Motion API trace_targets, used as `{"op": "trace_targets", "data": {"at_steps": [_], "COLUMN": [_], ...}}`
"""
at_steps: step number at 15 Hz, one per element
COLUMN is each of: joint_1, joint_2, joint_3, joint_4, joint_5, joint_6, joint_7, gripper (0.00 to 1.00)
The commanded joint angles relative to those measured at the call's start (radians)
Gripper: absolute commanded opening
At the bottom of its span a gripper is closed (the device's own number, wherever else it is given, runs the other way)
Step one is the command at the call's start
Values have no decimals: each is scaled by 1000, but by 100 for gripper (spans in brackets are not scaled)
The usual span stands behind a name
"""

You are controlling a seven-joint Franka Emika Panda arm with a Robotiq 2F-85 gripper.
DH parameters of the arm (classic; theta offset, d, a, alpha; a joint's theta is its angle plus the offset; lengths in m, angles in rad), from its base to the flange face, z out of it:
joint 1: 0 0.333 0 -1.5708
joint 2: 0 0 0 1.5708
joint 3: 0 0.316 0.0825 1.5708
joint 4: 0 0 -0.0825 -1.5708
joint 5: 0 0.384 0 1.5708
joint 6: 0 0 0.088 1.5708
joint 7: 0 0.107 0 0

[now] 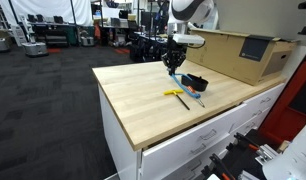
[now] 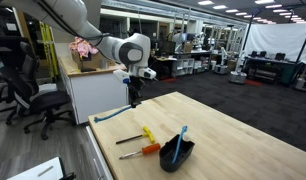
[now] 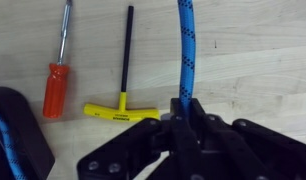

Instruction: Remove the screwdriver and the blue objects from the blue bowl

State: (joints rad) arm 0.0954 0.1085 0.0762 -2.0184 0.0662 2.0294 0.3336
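Light-blue and slim, one blue object [image 3: 185, 50] seems to be clamped in the gripper [image 3: 183, 112], held clear of the bowl [image 2: 174, 155] so it can be laid by the screwdriver [image 3: 56, 88] already out on the table [image 2: 243, 135]. A second blue object [image 2: 183, 135] is left in the bowl; the fingertips are masked by the gripper body.

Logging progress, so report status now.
Pincer shut on one blue object. Screwdriver out, on table. Second blue object sticking out of blue bowl. Yellow-handled tool beside screwdriver, not in the way.
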Motion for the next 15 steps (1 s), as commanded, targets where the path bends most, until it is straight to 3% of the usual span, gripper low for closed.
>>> {"op": "trace_targets", "data": {"at_steps": [1, 6, 12, 13, 15], "joint_1": [34, 75, 88, 88, 92], "joint_2": [93, 187, 269, 274, 265], "joint_3": [5, -16, -24, -25, -29], "joint_4": [32, 50, 86, 88, 78], "joint_5": [-28, -91, -166, -167, -181], "joint_6": [42, 101, 121, 122, 139], "joint_7": [165, 329, 308, 306, 307], "gripper": [3, 3, 3, 36, 43]}}
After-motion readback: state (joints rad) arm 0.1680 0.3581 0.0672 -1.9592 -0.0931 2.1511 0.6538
